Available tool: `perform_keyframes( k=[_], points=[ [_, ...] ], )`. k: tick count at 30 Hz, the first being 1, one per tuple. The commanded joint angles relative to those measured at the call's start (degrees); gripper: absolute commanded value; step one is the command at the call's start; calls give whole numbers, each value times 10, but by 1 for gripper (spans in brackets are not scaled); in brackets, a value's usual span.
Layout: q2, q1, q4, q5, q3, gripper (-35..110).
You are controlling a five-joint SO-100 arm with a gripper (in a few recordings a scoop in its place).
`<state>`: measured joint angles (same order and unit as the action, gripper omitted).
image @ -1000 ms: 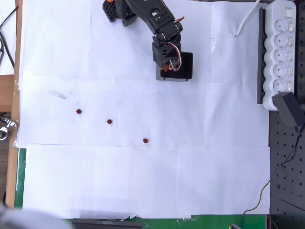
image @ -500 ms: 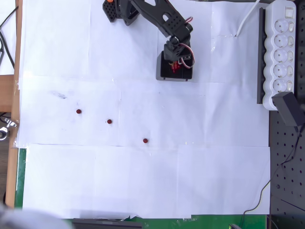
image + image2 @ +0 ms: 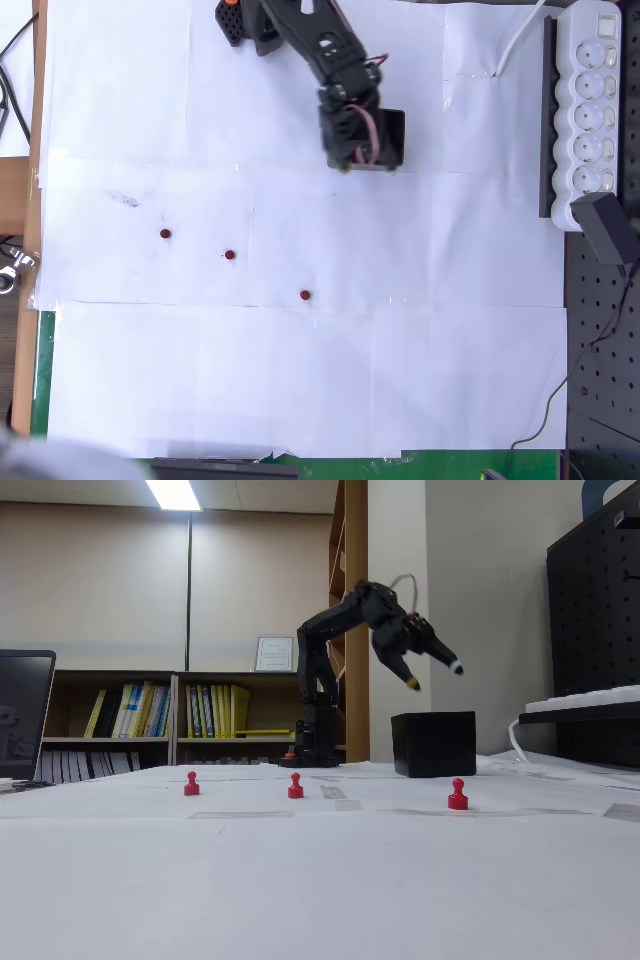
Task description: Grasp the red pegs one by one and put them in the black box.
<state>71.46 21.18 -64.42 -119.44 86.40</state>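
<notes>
Overhead view, three red pegs (image 3: 165, 234) (image 3: 230, 255) (image 3: 305, 295), one black box (image 3: 393, 140), jaws (image 3: 432, 675) parted

Surface (image 3: 300, 380) covered in taped white paper sheets, seams visible; green edge along the bottom and bare wood at the left in the overhead view. Long white multi-socket power strip (image 3: 590, 110) along the right edge, beside a black perforated pegboard panel (image 3: 600, 340). In the fixed view: beige back wall (image 3: 100, 590), fluorescent ceiling light panel (image 3: 173, 493) lit, low dark wooden bookshelf (image 3: 150, 720) holding rows of books, some yellow. Small framed certificate (image 3: 272, 654) stands on top of the shelf. Tall wooden column (image 3: 355, 600) behind. Dark monitor edge (image 3: 22, 715) at far left.
</notes>
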Motion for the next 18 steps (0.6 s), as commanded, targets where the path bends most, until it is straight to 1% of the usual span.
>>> perform_keyframes(
  k=[1,4,9,14,18],
  points=[
    [25,-69,105,76,-25,27],
    [74,-91,191,119,-68,26],
    [160,-104,287,142,-71,22],
    [240,-102,415,176,-91,22],
    [299,-93,497,200,-90,22]
  ],
)
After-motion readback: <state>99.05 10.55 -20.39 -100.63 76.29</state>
